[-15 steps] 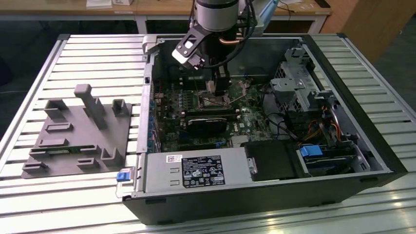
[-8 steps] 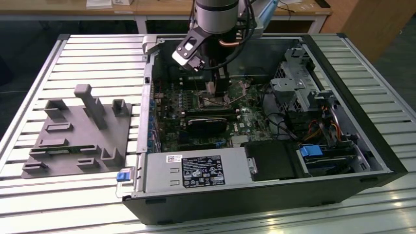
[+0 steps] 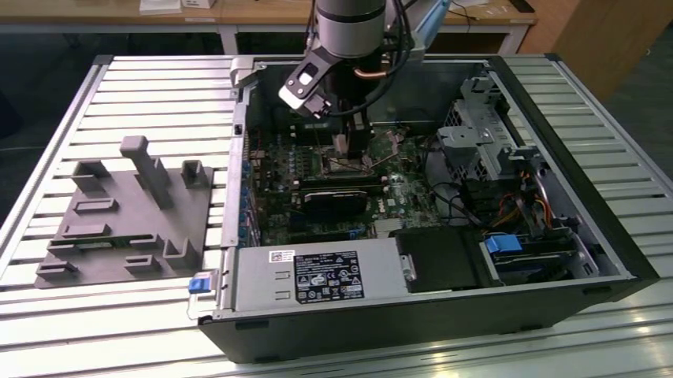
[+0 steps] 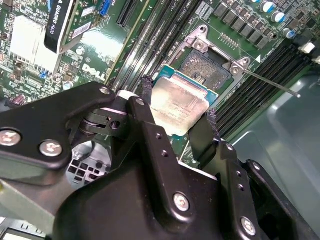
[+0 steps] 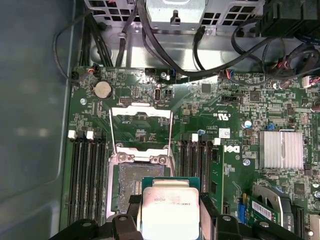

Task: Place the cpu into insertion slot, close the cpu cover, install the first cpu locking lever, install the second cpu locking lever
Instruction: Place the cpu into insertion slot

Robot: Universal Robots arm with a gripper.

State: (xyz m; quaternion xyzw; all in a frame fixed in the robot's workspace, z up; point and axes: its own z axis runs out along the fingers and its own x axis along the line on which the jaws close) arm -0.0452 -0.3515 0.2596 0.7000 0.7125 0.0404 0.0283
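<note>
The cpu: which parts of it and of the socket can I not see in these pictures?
cpu underside: faces away in both wrist views.
cpu side edges: covered by the gripper in both wrist views.
socket: partly covered by the cpu in both wrist views.
Gap between cpu and socket: cannot tell.

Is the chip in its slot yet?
No, out. The end effector grips the cpu clear of the bare socket; cover stands open.
</note>
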